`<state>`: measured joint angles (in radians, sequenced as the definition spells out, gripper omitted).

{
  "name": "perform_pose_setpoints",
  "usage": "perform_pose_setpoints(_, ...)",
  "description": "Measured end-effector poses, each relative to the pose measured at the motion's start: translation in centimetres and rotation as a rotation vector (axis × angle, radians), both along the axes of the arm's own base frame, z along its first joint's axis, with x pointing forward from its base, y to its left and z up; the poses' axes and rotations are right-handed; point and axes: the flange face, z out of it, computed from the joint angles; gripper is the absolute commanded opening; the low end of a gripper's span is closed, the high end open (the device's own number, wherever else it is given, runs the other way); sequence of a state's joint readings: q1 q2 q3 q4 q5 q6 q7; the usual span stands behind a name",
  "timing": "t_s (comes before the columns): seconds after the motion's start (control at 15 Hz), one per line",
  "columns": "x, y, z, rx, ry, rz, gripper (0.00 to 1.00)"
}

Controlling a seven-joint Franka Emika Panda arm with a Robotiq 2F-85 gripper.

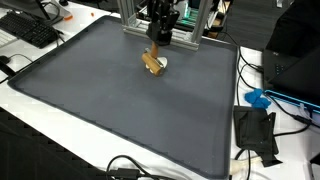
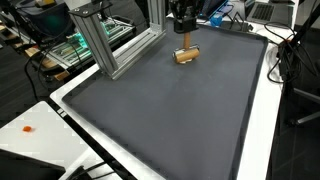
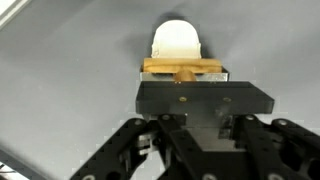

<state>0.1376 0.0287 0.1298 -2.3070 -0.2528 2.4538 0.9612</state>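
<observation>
A small wooden piece [image 1: 153, 63] stands on a separate flat white object on the dark grey mat [image 1: 110, 100] near its far edge. It also shows in the other exterior view [image 2: 186, 55]. In the wrist view the wooden bar [image 3: 185, 68] and the white object [image 3: 177, 40] sit just beyond a dark block [image 3: 205, 97] that hides the fingertips. My gripper [image 1: 160, 38] hangs directly over the piece, at or just above its top, in both exterior views [image 2: 183, 38]. Whether the fingers grip the piece does not show.
An aluminium frame [image 2: 105, 40] stands at the mat's edge close to the gripper. A keyboard [image 1: 30, 30], cables and a black box [image 1: 256, 132] lie on the white table around the mat. A blue item [image 1: 258, 98] lies off the mat.
</observation>
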Motion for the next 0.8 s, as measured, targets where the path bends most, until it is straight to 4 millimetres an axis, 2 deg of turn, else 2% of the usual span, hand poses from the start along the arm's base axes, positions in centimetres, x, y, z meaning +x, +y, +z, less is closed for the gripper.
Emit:
perform_pose_setpoints(0.27, 0.7, -0.9, -1.0, -0.006, -0.034, -0.025, 0.22)
perform_pose_setpoints(0.8, 1.1, -1.6, -0.4, 0.048, 0.035, -0.012, 0.22)
